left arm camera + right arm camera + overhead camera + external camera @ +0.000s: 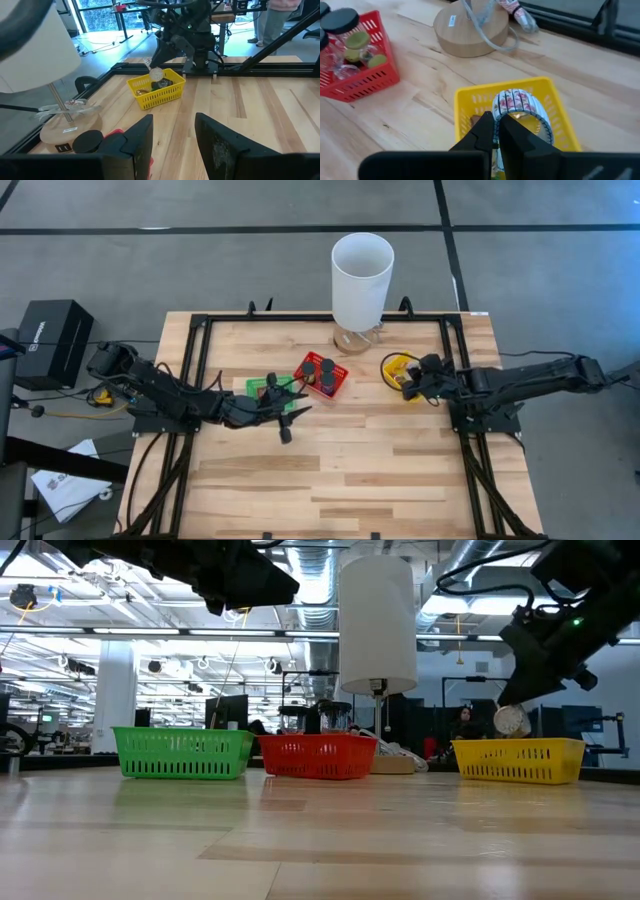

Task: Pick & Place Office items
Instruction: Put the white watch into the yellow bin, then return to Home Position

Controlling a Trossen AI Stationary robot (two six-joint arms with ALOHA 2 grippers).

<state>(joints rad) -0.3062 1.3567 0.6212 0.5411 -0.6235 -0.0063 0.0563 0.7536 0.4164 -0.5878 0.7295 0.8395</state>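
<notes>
Right wrist view: right gripper pinches floral-patterned tape roll (white, ring-shaped) over yellow basket; basket's other contents hidden. Left gripper half-open, empty.

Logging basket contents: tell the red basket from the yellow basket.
The red basket holds black-lidded jars; the yellow basket holds smaller items. The right gripper holds a floral tape roll over the yellow basket; nothing hangs over the red one. Both are slotted plastic.

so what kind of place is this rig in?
Likely a large open lab or industrial workspace: exposed ceiling ducts and strip lights, rows of desks with monitors behind the pale wooden table, bare grey concrete floor.
</notes>
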